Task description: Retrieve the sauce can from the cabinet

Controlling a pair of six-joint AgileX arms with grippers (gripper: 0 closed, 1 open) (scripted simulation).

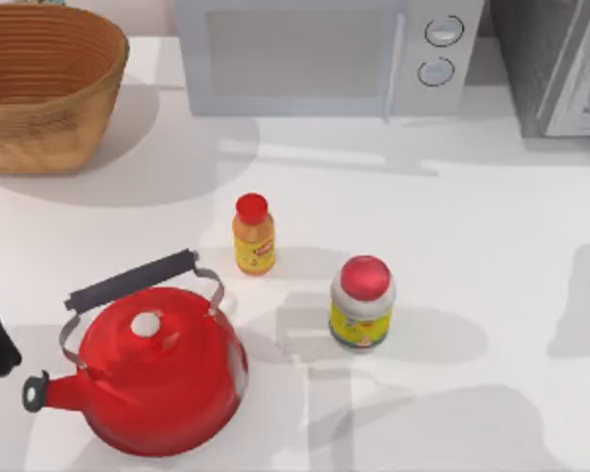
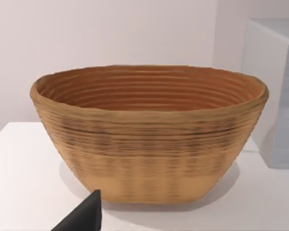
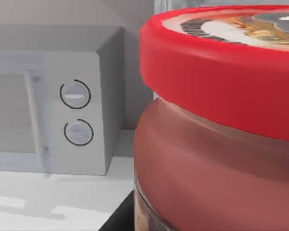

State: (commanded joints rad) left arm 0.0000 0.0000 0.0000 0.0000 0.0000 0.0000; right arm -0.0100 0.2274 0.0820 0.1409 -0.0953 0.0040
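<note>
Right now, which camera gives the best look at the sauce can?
The right wrist view: the sauce can sits very close, with its red rim, printed top and dark red-orange body plain to see. The top view and left wrist view give no look at it.

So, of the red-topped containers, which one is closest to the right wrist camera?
The sauce can: its red rim and dark red-orange body loom right before the right wrist camera, beside the microwave. The small orange bottle and yellow-labelled jar stand mid-table.

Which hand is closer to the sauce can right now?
Right. The sauce can looms right in front of the right wrist camera, beside the microwave. The left hand faces the basket, on the table's left.
</note>
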